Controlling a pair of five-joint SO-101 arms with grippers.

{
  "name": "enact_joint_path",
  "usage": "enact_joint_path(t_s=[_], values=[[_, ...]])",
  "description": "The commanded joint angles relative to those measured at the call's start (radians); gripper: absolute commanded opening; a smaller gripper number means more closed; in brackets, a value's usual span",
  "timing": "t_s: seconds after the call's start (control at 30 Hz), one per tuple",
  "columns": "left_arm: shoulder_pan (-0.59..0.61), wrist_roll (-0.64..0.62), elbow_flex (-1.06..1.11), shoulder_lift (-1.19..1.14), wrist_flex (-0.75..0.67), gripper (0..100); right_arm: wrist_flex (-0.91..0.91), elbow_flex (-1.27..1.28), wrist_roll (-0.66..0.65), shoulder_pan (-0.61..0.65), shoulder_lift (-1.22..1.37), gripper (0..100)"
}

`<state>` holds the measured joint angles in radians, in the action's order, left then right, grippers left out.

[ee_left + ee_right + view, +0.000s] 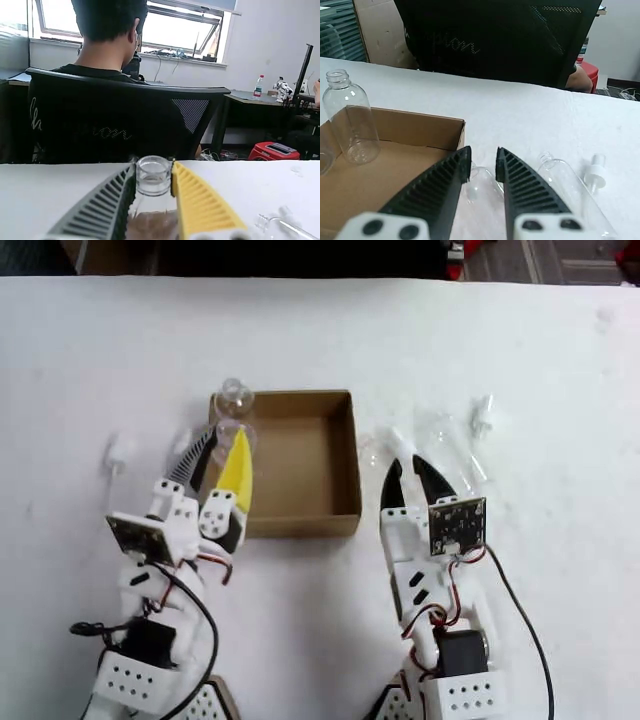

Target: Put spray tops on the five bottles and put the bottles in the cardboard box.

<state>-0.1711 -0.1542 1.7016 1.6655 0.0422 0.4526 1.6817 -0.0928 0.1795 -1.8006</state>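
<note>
**Figure.** Two-arm station seen from above and from both wrists. The left end effector (228, 436) is clamped on the neck of a clear bottle (153, 176) with no spray top, held upright at the left wall of the cardboard box (352, 455). A second uncapped bottle (233, 395) stands at the box's far left corner; I cannot tell whether it is inside the wall or just outside. The right end effector (483, 161) is empty, its fingers set narrowly apart above the counter (520, 350) just right of the box. More bottles (565, 185) lie on their sides there, with a loose spray top (594, 170) beside them.

I judge these bottles light, thin-walled and slick. Empty, they would roll or skate away from a glancing touch, and the body may dent under a hard squeeze. The stiff threaded neck is the safer hold, as on the left. I would take a spray top by its collar, not by its thin tube.
</note>
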Motion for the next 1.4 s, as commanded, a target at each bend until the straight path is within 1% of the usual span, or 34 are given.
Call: enact_joint_path(t_s=[0.0, 0.07, 0.13, 0.3, 0.37, 0.5, 0.6, 0.67, 0.77, 0.83, 0.9, 1.0, 1.1, 1.17, 1.3, 1.37], values=[[-0.019, -0.103, -0.014, 0.005, -0.026, 2, 0.002, 0.008, -0.014, 0.01, -0.002, 7.0], [-0.021, -0.112, -0.06, -0.038, -0.025, 2, 0.002, 0.008, -0.014, 0.008, -0.002, 7.0], [-0.013, -0.115, -0.132, -0.128, -0.025, 2, 0.002, 0.008, -0.014, 0.012, -0.002, 7.0], [-0.022, -0.117, -0.385, -0.509, -0.023, 2, 0.002, 0.008, -0.014, 0.008, -0.002, 7.0], [-0.044, -0.126, -0.479, -0.645, -0.025, 2, 0.002, 0.008, -0.014, 0.007, -0.002, 7.0], [-0.087, -0.137, -0.621, -0.839, -0.026, 2, 0.002, 0.008, -0.015, 0.005, -0.002, 7.0], [-0.088, -0.135, -0.707, -0.966, -0.041, 2, 0.001, 0.008, -0.015, 0.005, -0.002, 7.0], [-0.084, -0.135, -0.733, -1.049, -0.112, 2, 0.001, 0.008, -0.02, 0.005, -0.002, 7.0], [-0.096, -0.129, -0.732, -1.161, -0.285, 2, 0.001, 0.008, -0.092, 0.008, -0.002, 6.9], [-0.119, -0.083, -0.732, -1.231, -0.371, 2, 0.001, 0.008, -0.12, 0.01, -0.002, 6.8], [-0.133, -0.046, -0.732, -1.297, -0.416, 2, 0.001, 0.008, -0.126, 0.008, -0.002, 6.7], [-0.128, -0.037, -0.735, -1.379, -0.468, 2, 0.002, 0.008, -0.129, 0.008, -0.002, 6.7], [-0.108, -0.034, -0.733, -1.426, -0.552, 2, 0.002, 0.008, -0.13, 0.012, -0.002, 6.7], [-0.104, -0.032, -0.732, -1.445, -0.585, 2, 0.002, 0.008, -0.13, 0.012, -0.002, 6.7], [-0.099, 0.049, -0.732, -1.484, -0.641, 2, 0.015, 0.008, -0.132, 0.013, -0.002, 6.7], [-0.097, 0.058, -0.709, -1.503, -0.69, 2, 0.018, 0.008, -0.132, 0.013, -0.002, 6.7]])
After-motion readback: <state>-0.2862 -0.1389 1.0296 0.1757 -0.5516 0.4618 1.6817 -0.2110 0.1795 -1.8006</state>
